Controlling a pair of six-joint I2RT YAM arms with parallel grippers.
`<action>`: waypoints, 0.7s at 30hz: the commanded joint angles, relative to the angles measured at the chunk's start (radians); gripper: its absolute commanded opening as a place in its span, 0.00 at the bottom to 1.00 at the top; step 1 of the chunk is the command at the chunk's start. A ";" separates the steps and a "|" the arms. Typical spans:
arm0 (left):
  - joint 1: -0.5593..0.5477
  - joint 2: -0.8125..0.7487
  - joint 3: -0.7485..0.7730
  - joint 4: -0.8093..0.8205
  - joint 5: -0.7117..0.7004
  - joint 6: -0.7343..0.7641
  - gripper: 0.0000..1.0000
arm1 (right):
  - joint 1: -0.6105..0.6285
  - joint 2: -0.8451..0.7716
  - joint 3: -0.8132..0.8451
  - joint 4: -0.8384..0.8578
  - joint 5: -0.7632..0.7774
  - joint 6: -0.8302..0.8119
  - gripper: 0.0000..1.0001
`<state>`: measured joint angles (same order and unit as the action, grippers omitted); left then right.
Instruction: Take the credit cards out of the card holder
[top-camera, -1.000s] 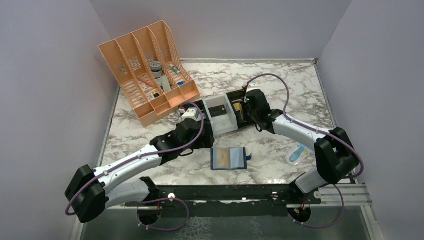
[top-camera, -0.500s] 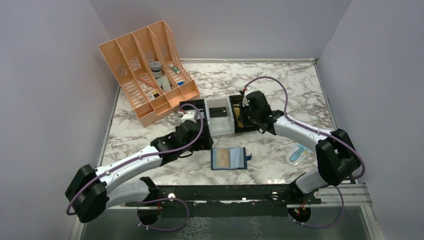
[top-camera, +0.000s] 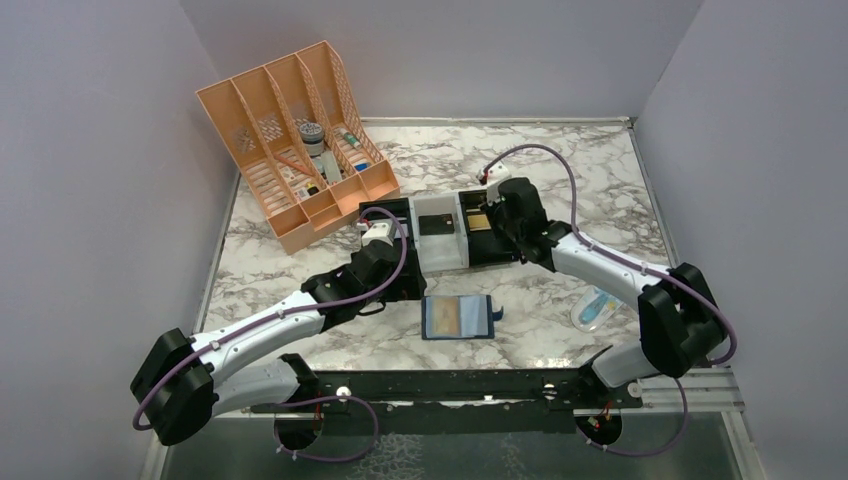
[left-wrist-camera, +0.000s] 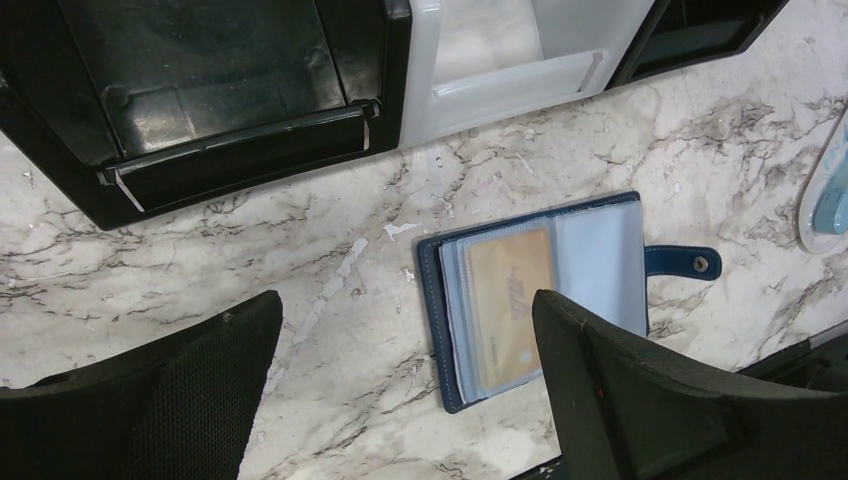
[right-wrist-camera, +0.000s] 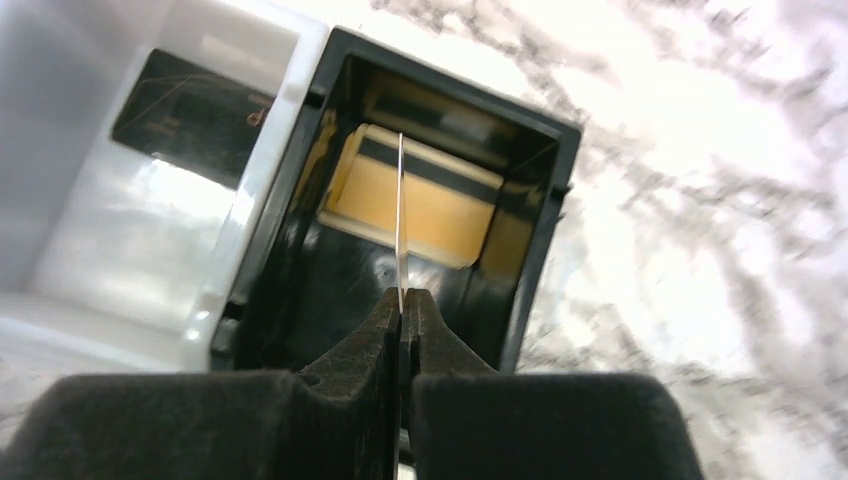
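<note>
credit card (right-wrist-camera: 400, 210) pinched edge-on by your right gripper (right-wrist-camera: 403, 300) could tip outside the black tray (right-wrist-camera: 455, 90) if dropped high; left gripper (left-wrist-camera: 400, 370) spread.

The left arm (top-camera: 262, 325) and right arm (top-camera: 600, 262) have white links, black joints, purple cables (top-camera: 540, 148), black fingers (left-wrist-camera: 170, 400).

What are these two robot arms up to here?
The right gripper pinches a thin card edge-on over a black tray, where a gold card lies. The card holder lies open on the table with a gold-tan card inside. The open left gripper hovers beside it.
</note>
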<state>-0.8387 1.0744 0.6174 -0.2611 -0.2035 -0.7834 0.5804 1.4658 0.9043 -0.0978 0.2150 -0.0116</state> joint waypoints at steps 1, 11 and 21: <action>0.007 0.004 0.020 -0.001 -0.028 0.024 0.99 | -0.005 0.042 -0.006 0.203 0.050 -0.289 0.01; 0.009 -0.014 0.009 -0.005 -0.014 0.031 0.99 | -0.012 0.180 0.018 0.260 -0.043 -0.643 0.01; 0.010 -0.037 0.005 -0.024 -0.044 0.032 0.99 | -0.047 0.218 0.038 0.248 -0.164 -0.745 0.01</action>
<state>-0.8322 1.0550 0.6174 -0.2726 -0.2146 -0.7635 0.5411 1.6535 0.8986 0.1230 0.1345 -0.7082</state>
